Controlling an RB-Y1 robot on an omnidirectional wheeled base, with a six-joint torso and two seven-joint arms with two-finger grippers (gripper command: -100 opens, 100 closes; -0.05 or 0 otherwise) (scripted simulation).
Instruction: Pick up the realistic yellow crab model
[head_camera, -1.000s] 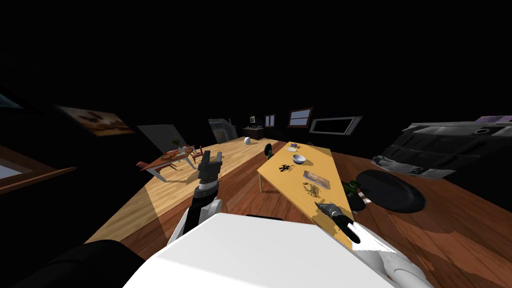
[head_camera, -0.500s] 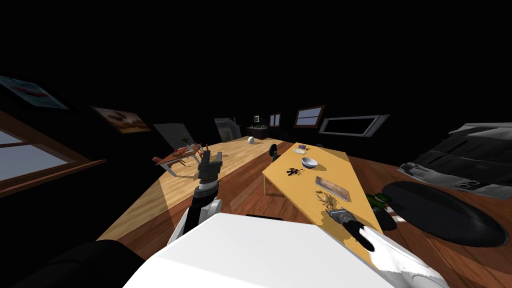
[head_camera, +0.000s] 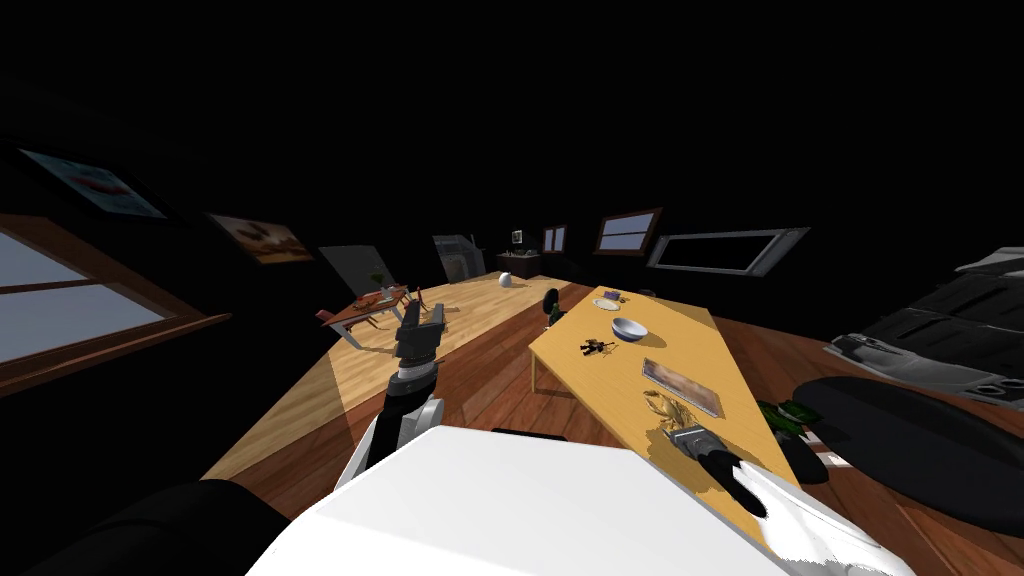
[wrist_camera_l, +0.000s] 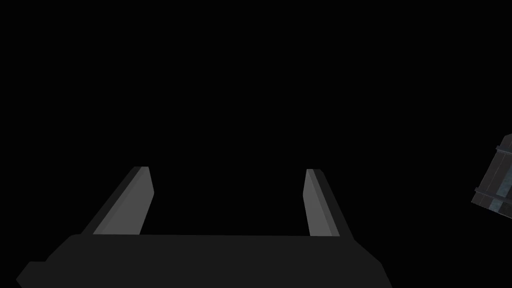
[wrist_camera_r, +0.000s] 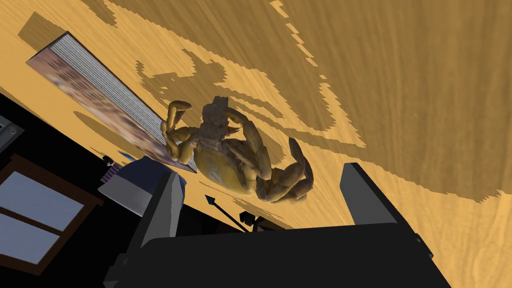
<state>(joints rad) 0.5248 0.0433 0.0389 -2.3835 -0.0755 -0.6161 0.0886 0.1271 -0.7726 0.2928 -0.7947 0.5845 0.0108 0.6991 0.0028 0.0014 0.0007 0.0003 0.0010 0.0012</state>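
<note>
A yellow-brown crab model (wrist_camera_r: 235, 155) lies on the light wooden table (head_camera: 690, 340), its legs close to the edge of a flat book (wrist_camera_r: 95, 100). My right gripper (wrist_camera_r: 262, 171) is open, with the crab just ahead of it and partly between its fingers, untouched. From the head camera the crab (head_camera: 668, 408) sits near the table's near end, with the right gripper (head_camera: 680, 430) right behind it. My left gripper (head_camera: 424, 313) is raised over the floor, away from the table, and stands open (wrist_camera_l: 227, 170) with nothing in it.
The table also carries the book (head_camera: 682, 387), a white bowl (head_camera: 629, 328), a small black object (head_camera: 597, 347) and a plate (head_camera: 606, 303). A potted plant (head_camera: 790, 420) and a black round surface (head_camera: 900, 430) lie to its right. A small reddish table (head_camera: 365, 305) stands far left.
My head view has swung, so the table sits further right in the picture and a window has come in at the left. The right gripper has edged closer to the crab.
</note>
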